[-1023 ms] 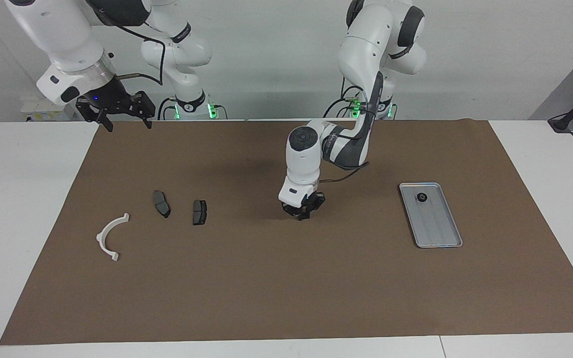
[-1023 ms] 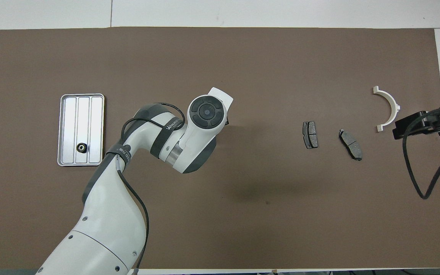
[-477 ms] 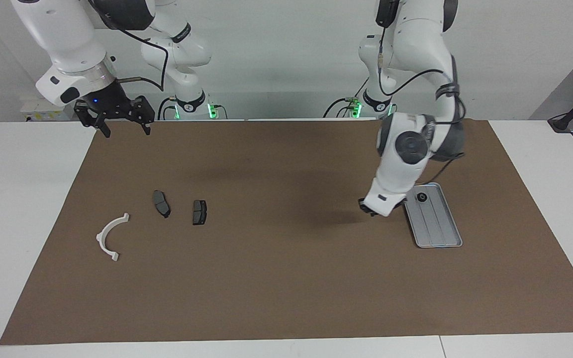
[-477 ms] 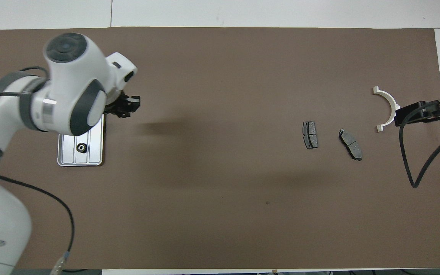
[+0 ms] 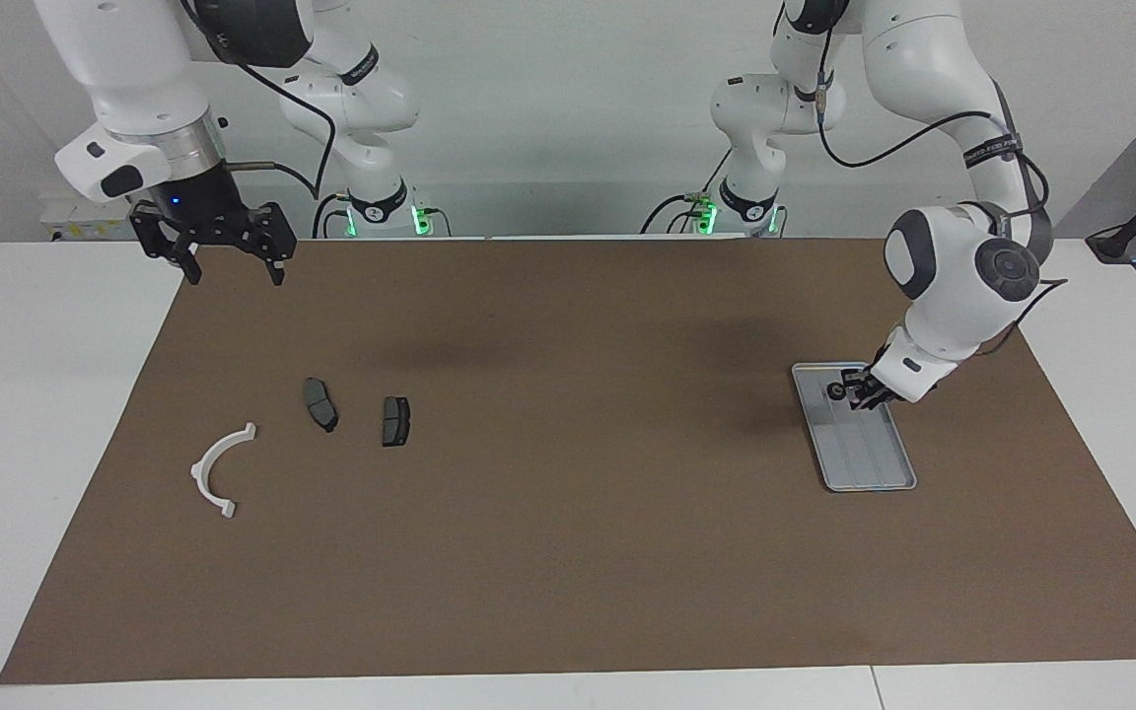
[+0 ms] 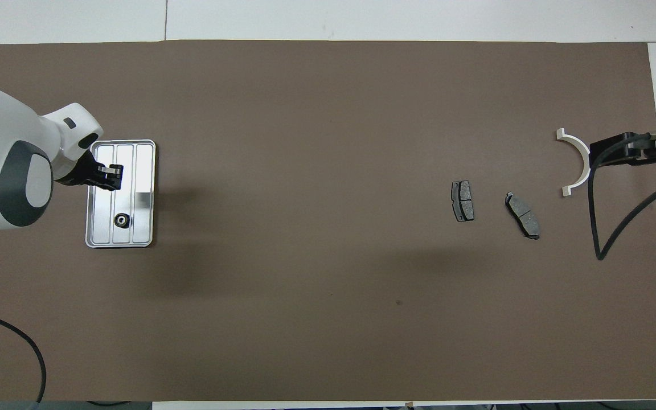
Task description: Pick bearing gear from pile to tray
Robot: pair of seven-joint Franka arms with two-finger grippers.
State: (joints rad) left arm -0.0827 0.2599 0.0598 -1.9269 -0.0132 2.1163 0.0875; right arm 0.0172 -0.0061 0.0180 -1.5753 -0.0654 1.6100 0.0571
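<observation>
Left gripper over the tray, a bearing gear just beside its tip

At the right arm's end of the table the right gripper hangs in the air over the edge of the brown mat, fingers spread apart, waiting; the white half-ring bracket and two dark brake pads lie on the mat well below it. The small black round gear with a pale centre lies on the ribbed floor of the silver-grey tray, toward the tray's end nearer the robots, and from overhead the gear shows clear of the left gripper. The left arm bends down from above, its wrist tilted over the tray's edge. Whether its fingers are apart or together cannot be told
</observation>
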